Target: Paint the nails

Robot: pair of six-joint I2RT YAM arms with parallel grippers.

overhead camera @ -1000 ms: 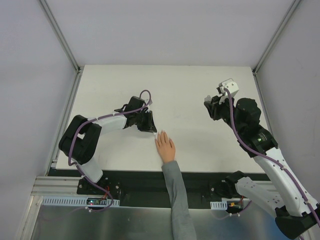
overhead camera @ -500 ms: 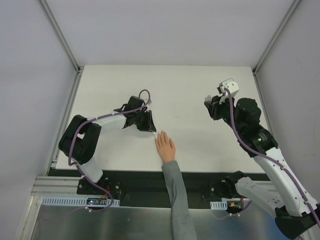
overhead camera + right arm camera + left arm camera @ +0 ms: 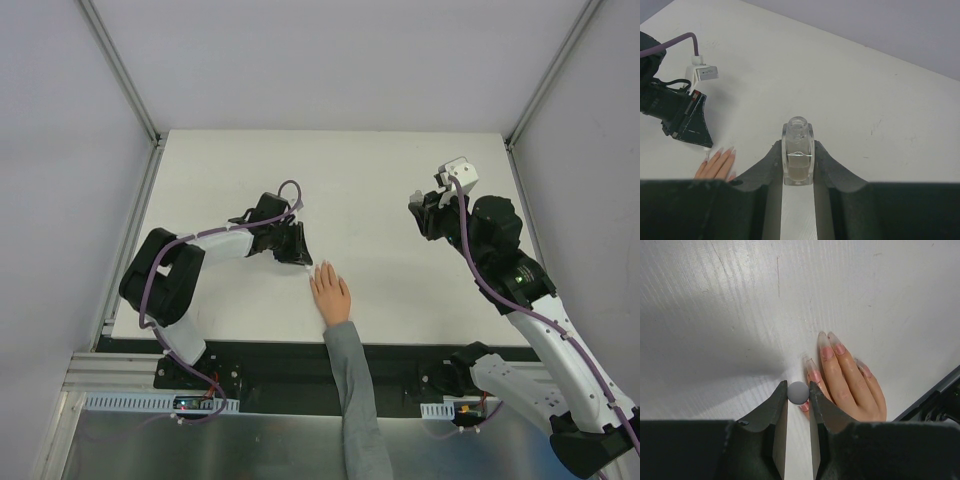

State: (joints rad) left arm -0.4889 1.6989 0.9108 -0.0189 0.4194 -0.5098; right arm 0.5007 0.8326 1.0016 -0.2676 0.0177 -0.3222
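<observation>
A pale pink hand (image 3: 330,293) with a grey sleeve (image 3: 356,400) lies flat on the white table, fingers together. Its long nails (image 3: 828,341) point away from the sleeve; they also show small in the right wrist view as nails (image 3: 722,151). My left gripper (image 3: 798,390) is shut on a round grey brush cap (image 3: 798,393), seen end-on, right over the outermost fingertip on the left; the brush itself is hidden under the cap. My right gripper (image 3: 798,165) is shut on a small clear bottle (image 3: 798,150), upright, neck open, held well to the right of the hand.
The table's near edge with its black rail (image 3: 940,400) runs under the sleeve. Grey walls and metal posts (image 3: 120,70) enclose the table (image 3: 400,170). The left arm's wrist and purple cable (image 3: 675,42) show at the left of the right wrist view.
</observation>
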